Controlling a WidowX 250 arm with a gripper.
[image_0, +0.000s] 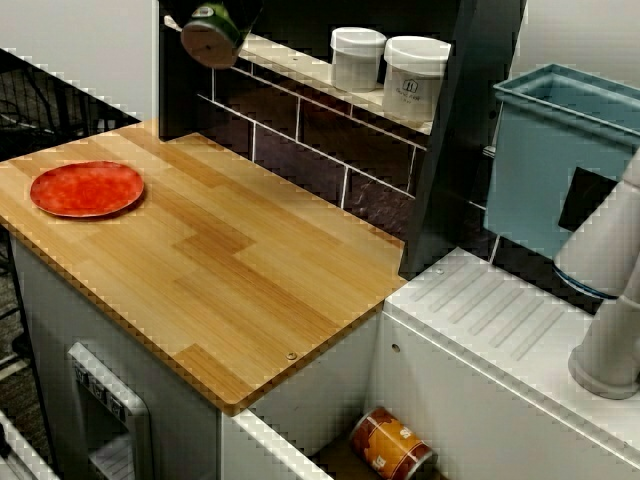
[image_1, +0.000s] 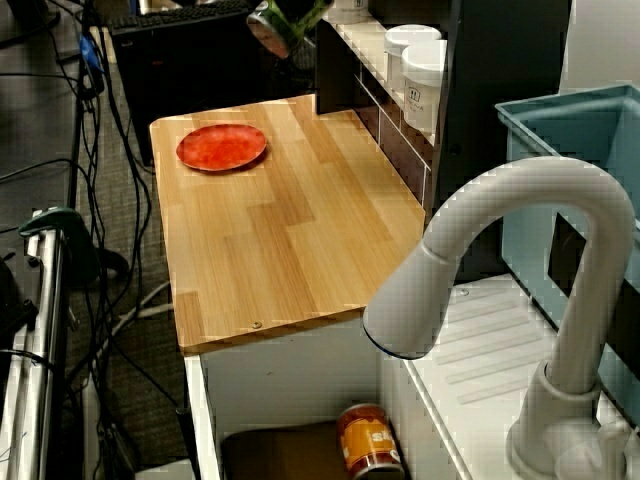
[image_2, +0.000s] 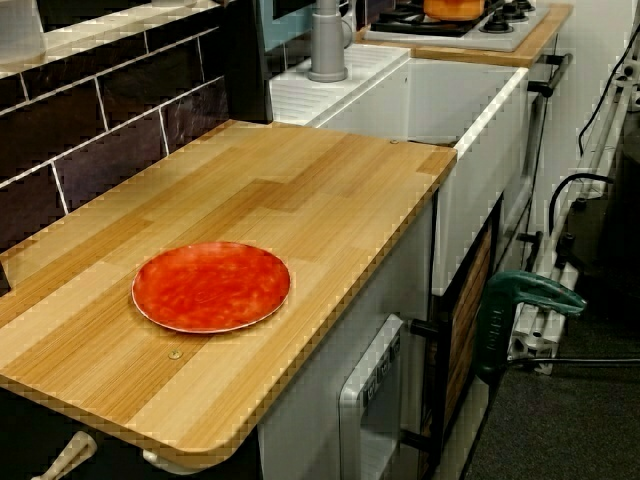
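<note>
Jaws closed on the green can (image_0: 208, 33), by my read. The gripper (image_0: 232, 16) is mostly cropped at the top edge and the fingers barely show, but the can hangs tilted in mid-air, brown end toward us, so something has it.

View facing the backsplash: the can is up off the left end of the shelf, resting on nothing. I'd call the lift done and the set-down not. The red plate (image_0: 87, 188) sits bare on the counter (image_0: 240, 280), well apart from the can. The counter is pale wood strips with a satin finish and rounded edge. On the shelf, the left jar (image_0: 357, 58) and right jar (image_0: 415, 78) are white, lidded and cylindrical.

View from the faucet end: the can is high beside the shelf unit's corner, with the plate below it and nearer us. The faucet (image_1: 500, 230) is a smooth, matte white arc. An orange-label can (image_1: 368, 440) lies on its side down in the sink (not involved, as far as I can see).

View from the plate end: gripper and green can are out of frame. The plate is round, shallow, mottled glossy red, with nothing on it. Dark glossy tiles (image_2: 120, 130) with pale grout run behind.
</note>
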